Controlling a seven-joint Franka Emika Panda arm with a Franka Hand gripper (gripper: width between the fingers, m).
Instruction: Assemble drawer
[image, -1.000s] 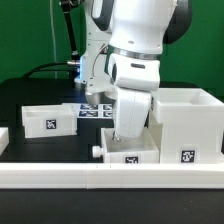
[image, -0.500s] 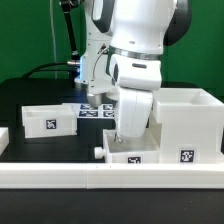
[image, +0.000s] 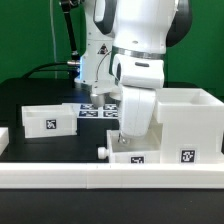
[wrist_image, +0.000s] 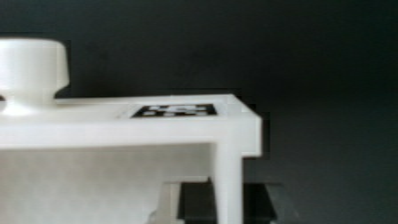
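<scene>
The large white cube-like casing (image: 186, 121) stands at the exterior view's right, open on top. A small white tray (image: 129, 155) with a round knob (image: 103, 152) sits right beside it, near the front rail. My gripper (image: 131, 138) reaches down into this tray. In the wrist view the gripper (wrist_image: 228, 203) is shut on the tray's thin side wall, with a dark finger pad (wrist_image: 263, 205) on either side. The tray (wrist_image: 107, 130), its knob (wrist_image: 31, 70) and a tag (wrist_image: 178, 110) fill that view. A second tray (image: 48, 118) lies at the exterior view's left.
The marker board (image: 98, 111) lies flat behind the trays. A long low white rail (image: 110, 181) runs along the front edge. The table is black, with a green wall behind. The arm's body hides the middle of the scene.
The arm and the held tray have shifted toward the exterior view's right, closer to the casing. The other tray and the casing have not moved.
</scene>
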